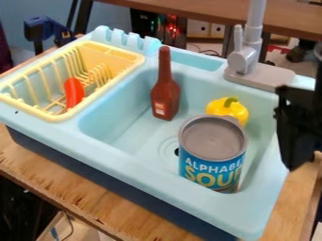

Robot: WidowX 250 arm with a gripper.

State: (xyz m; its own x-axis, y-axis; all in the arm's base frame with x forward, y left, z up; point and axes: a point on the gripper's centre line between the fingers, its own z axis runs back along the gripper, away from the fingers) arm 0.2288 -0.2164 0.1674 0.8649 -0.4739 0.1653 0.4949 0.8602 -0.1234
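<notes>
My gripper [292,136] hangs at the right edge of the view, over the sink's right rim, to the right of the yellow pepper and the can. A blue soup can [211,153] with a grey top stands upright in the basin's front right part. Behind it lies a yellow pepper [228,110] with a green stem. A dark red-brown bottle [165,92] leans upright near the basin's back left. An orange-red object [73,93] rests in the yellow dish rack [119,51] on the left.
The light blue toy sink [125,157] stands on a wooden table [37,164]. A grey faucet [245,54] rises from its back right rim, near the arm. A blue clamp [47,29] is at the upper left, with a wooden shelf behind the sink.
</notes>
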